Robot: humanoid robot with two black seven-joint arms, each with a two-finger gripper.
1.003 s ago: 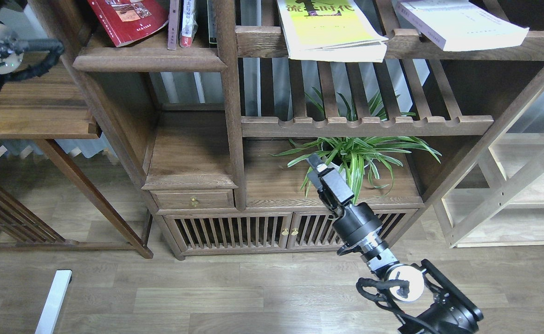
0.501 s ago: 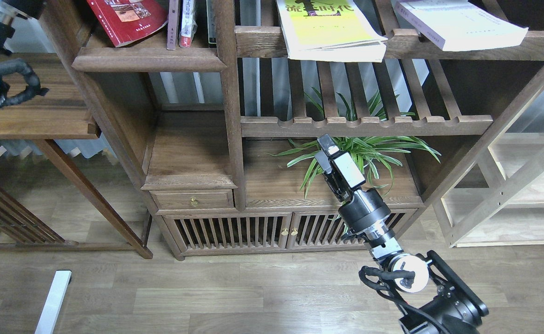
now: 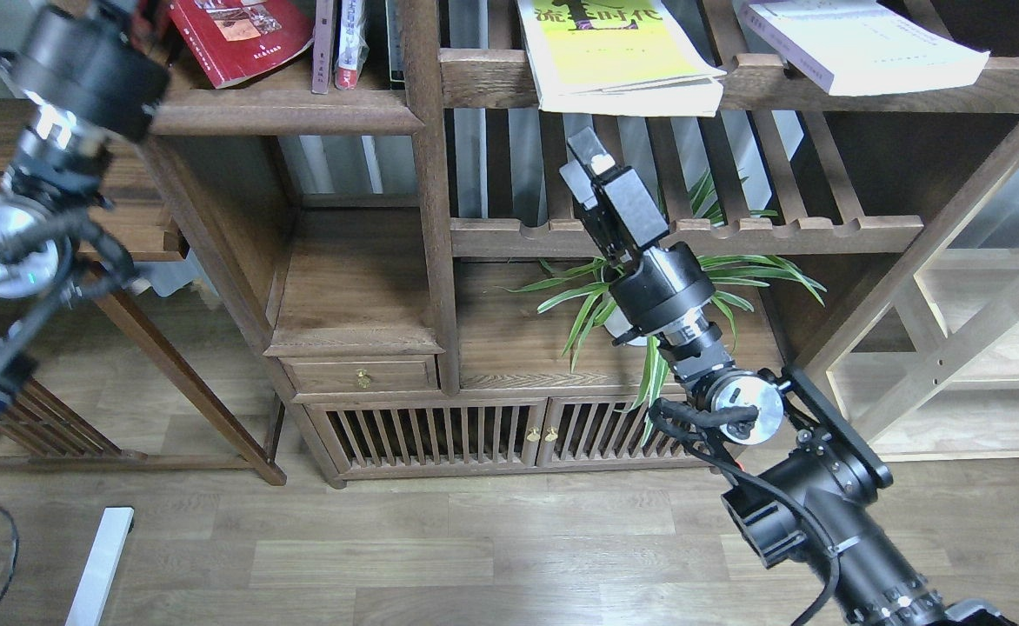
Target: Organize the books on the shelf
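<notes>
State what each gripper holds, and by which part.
Right gripper: nothing, below the yellow-green book. Left gripper: fingers cut off by the frame, cannot tell.

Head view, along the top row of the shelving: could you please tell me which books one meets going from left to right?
Dark red book → thin pinkish-spined book → thin red-and-white-spined book → yellow-green book → thick white book.

Grey-brown wood-plank floor (image 3: 388, 556) lies near; a dark brown wooden cabinet with slatted doors (image 3: 440, 435) stands far, pale unfinished wooden rack (image 3: 970, 382) at right.
</notes>
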